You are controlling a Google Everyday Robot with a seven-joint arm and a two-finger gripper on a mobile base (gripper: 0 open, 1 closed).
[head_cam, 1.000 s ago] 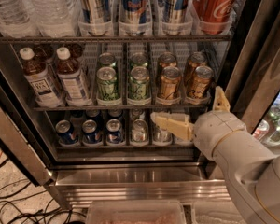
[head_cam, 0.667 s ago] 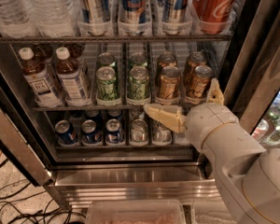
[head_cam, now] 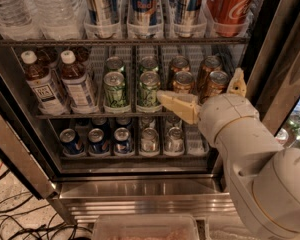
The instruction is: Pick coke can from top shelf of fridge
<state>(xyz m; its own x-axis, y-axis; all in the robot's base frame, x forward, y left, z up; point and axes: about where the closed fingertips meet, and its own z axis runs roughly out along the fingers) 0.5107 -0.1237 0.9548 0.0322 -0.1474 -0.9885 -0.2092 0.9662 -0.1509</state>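
The red coke can [head_cam: 231,5] stands at the right end of the top shelf [head_cam: 65,42], in a clear plastic lane tray; its top is cut off by the frame edge. The fridge [head_cam: 140,186] is open in front of me, with its wire racks full of drinks. My gripper [head_cam: 199,85] is open and empty. It hangs in front of the middle rack, below and a little left of the coke can. One finger [head_cam: 177,104] points left and the other [head_cam: 237,82] points up.
Tall blue-and-silver cans [head_cam: 144,4] and water bottles [head_cam: 54,9] share the top shelf. The middle rack holds tea bottles [head_cam: 42,86], green cans [head_cam: 115,90] and gold-brown cans [head_cam: 182,81]. Short cans [head_cam: 97,141] stand in the lower rack. The dark door frame [head_cam: 270,49] stands at right. Cables [head_cam: 20,219] lie on the floor.
My gripper has risen from the lower rack's level to the middle rack's level, with the arm closer to the camera. The drinks have not moved.
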